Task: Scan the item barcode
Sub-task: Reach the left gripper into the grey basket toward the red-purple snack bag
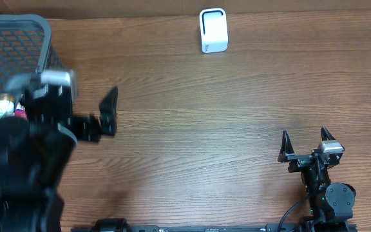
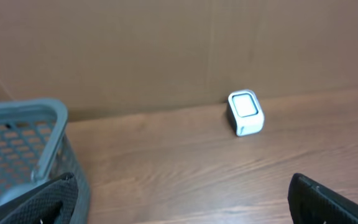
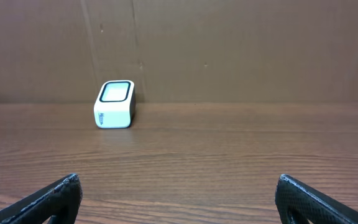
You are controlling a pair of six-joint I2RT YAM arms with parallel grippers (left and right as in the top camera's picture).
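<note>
Blk arms; left hand [image 2: 180,190] & right hand [image 1: 304,136] w/ blk pointed fingers, silver-grey wrist blocks, blk cable.

Wht scanner [image 1: 212,30], gry mesh basket [image 1: 11,55].

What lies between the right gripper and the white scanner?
Nothing: only bare wooden table separates the right gripper from the scanner, seen in the right wrist view.

Overhead: fixed above, looking straight down on the wooden desk [image 1: 205,129], wide. Left wrist: high over the desk, facing the cardboard back wall [image 2: 166,50], angled slightly down, grey basket [image 2: 23,143] close at left. Right wrist: lower, level, facing the same wall. Common to all three: white scanner box [image 1: 212,30], far desk edge.
</note>
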